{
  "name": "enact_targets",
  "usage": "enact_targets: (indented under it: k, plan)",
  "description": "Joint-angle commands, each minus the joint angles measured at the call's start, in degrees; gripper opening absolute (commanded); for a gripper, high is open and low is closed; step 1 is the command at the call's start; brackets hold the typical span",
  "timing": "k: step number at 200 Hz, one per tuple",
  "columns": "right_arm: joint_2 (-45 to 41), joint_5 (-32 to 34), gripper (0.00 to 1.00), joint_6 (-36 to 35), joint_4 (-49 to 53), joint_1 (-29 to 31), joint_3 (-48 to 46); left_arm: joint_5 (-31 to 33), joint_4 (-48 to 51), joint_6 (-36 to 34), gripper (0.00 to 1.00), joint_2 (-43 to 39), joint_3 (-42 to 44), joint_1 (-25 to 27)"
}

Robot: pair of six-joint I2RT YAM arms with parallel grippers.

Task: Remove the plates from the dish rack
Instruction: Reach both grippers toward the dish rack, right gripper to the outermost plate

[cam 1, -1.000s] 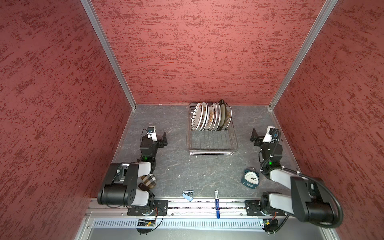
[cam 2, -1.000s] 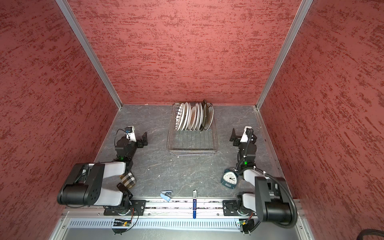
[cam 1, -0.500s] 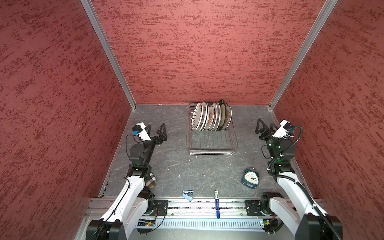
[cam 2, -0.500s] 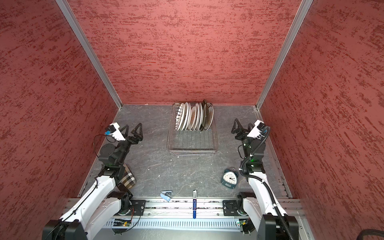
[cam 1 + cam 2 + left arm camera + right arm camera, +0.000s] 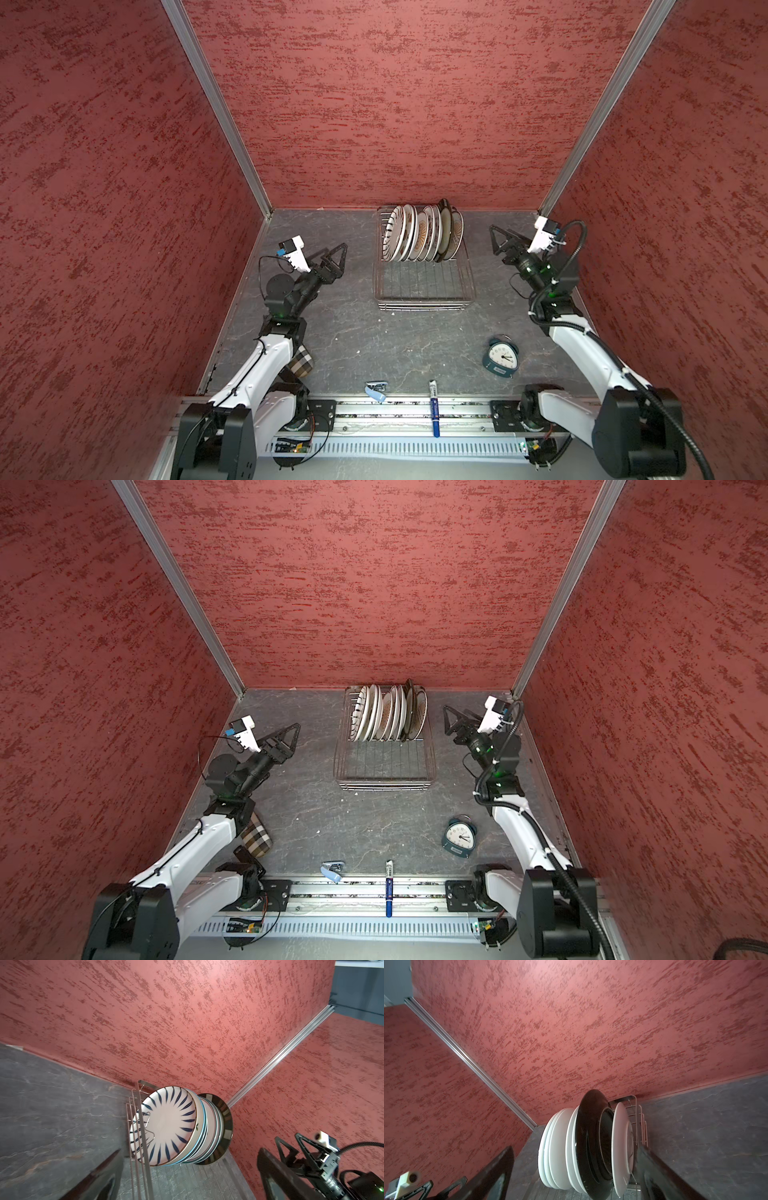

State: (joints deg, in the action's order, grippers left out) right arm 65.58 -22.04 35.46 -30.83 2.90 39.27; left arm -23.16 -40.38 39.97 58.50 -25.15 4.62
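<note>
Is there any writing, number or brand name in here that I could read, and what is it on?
No text can be read in any view.
The alarm clock: marks ring its dial, too small to read.
The blue pen: a pale label band, too small to read.
The plates: only painted dashes and bands show, no writing.

Silver wire dish rack (image 5: 422,305) sits on dk grey veined stone-look tabletop (image 5: 353,324). At rack's left end: round white ceramic plate w/ navy radial dashes (image 5: 166,1124). Nr rack's right end: glossy black round plate (image 5: 588,1142), tan blocks on rim. Fwd-right of rack: small teal round alarm clock (image 5: 500,360), white face. Textured walls (image 5: 395,104) mottled red.
</note>
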Motion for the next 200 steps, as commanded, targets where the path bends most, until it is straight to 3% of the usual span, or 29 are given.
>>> enact_targets:
  k: [1, 35, 49, 69, 113, 155, 200]
  plan:
    - [2.63, 6.28, 0.91, -5.37, 11.36, 5.75, 7.22, -2.6, -5.31, 0.98, 0.99, 1.66, -1.65, 0.7]
    - [8.3, 26.26, 0.87, -13.15, 26.33, 17.11, 20.2, -2.97, 0.48, -1.68, 0.99, 3.88, -6.13, 4.43]
    - [11.35, 31.05, 0.82, -14.19, 30.56, 20.28, 25.27, -1.22, 5.88, -4.15, 0.99, 4.06, -8.52, 7.24]
    - [15.58, 33.43, 0.78, -13.95, 34.84, 23.4, 31.5, 0.3, 10.07, -5.43, 1.0, 4.55, -10.44, 9.72]
    - [21.97, 36.05, 0.8, -14.6, 39.41, 28.91, 39.76, 0.04, 9.59, -2.97, 0.99, 5.4, -10.45, 9.97]
    - [26.5, 38.44, 0.71, -16.21, 46.1, 30.85, 46.67, -0.79, 8.65, -1.04, 0.99, 5.05, -10.15, 10.55]
    - [29.14, 44.81, 0.6, -17.79, 51.52, 31.21, 50.27, 0.13, 10.91, -3.52, 0.99, 6.96, -12.83, 15.06]
